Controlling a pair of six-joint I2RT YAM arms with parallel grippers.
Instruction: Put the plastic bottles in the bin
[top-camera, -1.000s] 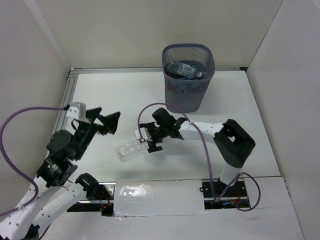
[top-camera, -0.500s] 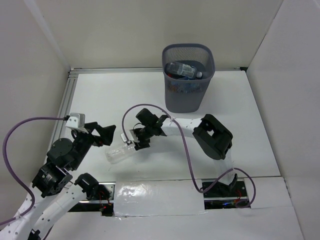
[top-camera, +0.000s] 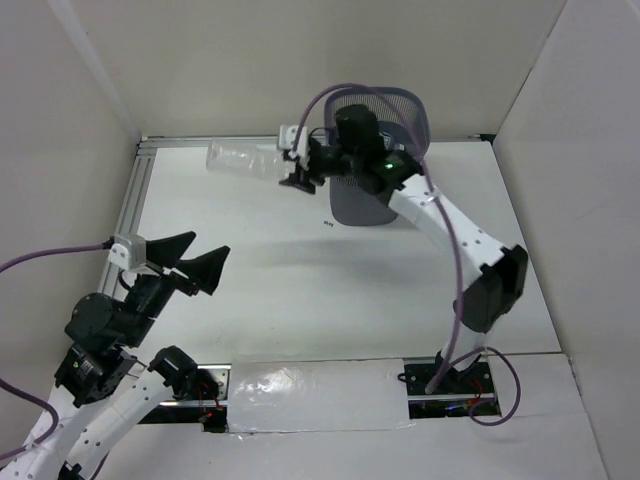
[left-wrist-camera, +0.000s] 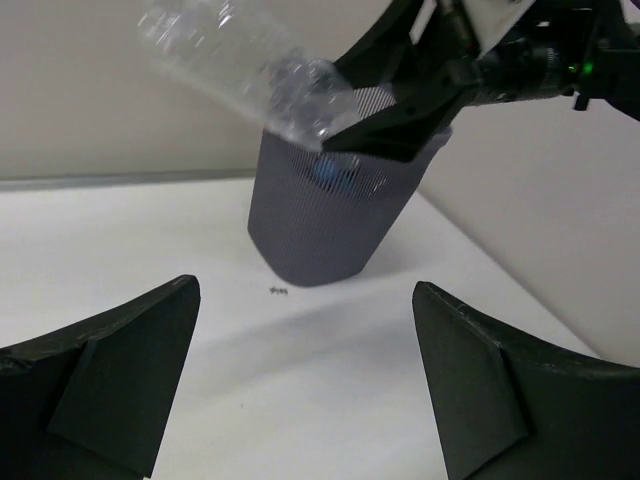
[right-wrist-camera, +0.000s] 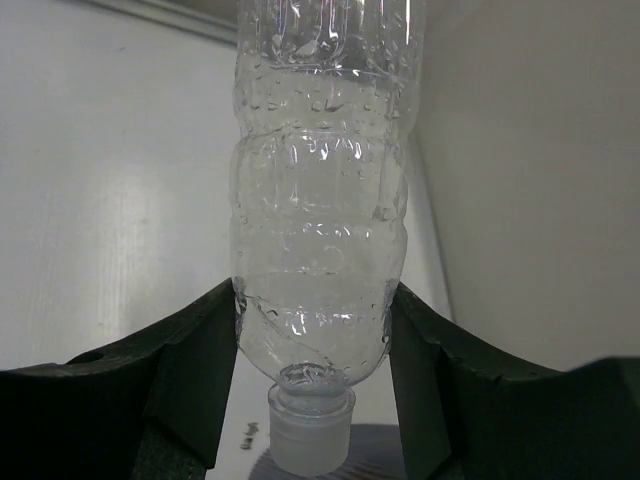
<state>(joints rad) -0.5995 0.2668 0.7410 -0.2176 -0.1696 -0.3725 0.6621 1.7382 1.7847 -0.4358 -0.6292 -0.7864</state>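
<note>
Clear bottle (top-camera: 245, 160) (unlabelled) clamped in right tool (top-camera: 298, 167).

Bin (top-camera: 355, 205) rim partly behind right arm (top-camera: 445, 222), bottle (right-wrist-camera: 320, 200) base cropped at top edge

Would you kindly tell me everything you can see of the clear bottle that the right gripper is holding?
The bottle is clear, unlabelled plastic with ribbed walls, droplets inside and a pale cap. The right gripper clamps it near the neck. It hangs roughly level in the air, base pointing left, beside the bin rim, not over the opening.
</note>
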